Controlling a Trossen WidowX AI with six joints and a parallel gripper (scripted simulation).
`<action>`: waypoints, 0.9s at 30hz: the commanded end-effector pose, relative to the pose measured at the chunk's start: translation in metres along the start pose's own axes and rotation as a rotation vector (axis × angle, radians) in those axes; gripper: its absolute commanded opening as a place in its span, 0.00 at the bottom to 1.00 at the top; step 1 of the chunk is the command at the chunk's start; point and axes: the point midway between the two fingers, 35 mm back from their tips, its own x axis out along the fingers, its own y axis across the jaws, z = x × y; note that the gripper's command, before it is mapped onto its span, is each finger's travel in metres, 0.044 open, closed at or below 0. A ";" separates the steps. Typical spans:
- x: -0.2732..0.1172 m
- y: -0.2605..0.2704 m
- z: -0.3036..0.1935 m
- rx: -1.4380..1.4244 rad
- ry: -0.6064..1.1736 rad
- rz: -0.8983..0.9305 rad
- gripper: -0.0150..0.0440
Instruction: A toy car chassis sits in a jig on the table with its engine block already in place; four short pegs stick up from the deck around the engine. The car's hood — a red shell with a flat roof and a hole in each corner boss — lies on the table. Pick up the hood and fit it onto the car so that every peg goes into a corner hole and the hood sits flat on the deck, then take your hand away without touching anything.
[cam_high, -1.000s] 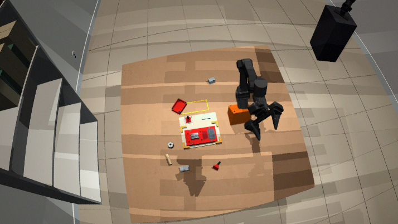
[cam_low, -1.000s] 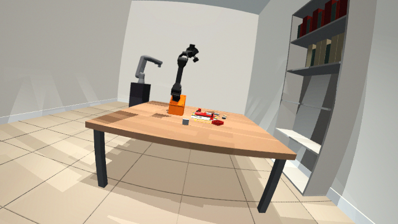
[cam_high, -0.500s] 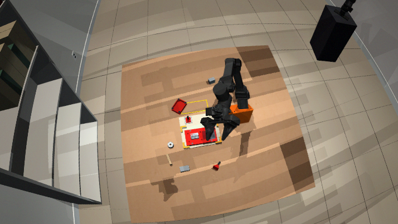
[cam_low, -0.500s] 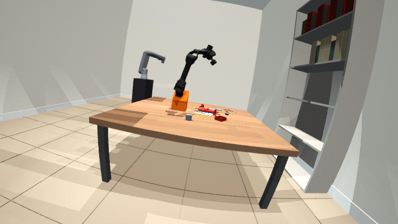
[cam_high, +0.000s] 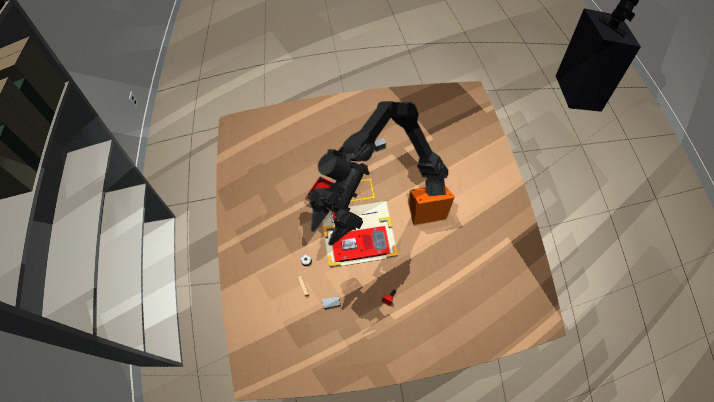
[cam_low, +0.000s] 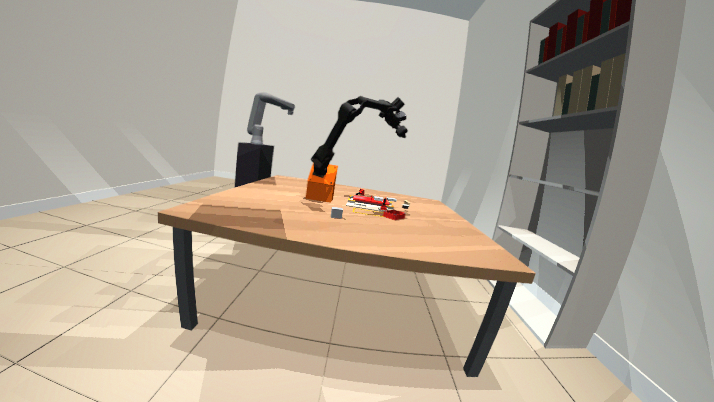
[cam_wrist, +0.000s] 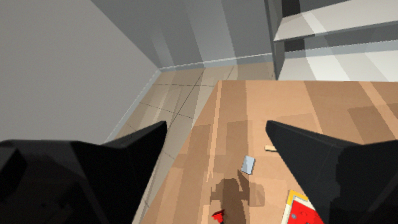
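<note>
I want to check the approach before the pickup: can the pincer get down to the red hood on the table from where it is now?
Probably yes. The pincer hangs open and empty, high above the table. The red hood lies in the open beside the jig, with nothing over it, so a descent looks free.

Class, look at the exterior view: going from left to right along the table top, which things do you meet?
Orange arm base → small grey block → car chassis in its jig → red hood.
</note>
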 end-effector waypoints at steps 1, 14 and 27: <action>0.008 -0.066 -0.011 -0.067 0.078 -0.125 1.00; -0.014 -0.272 -0.085 -0.340 0.508 -0.406 1.00; -0.094 -0.413 -0.196 -0.558 1.053 -0.350 1.00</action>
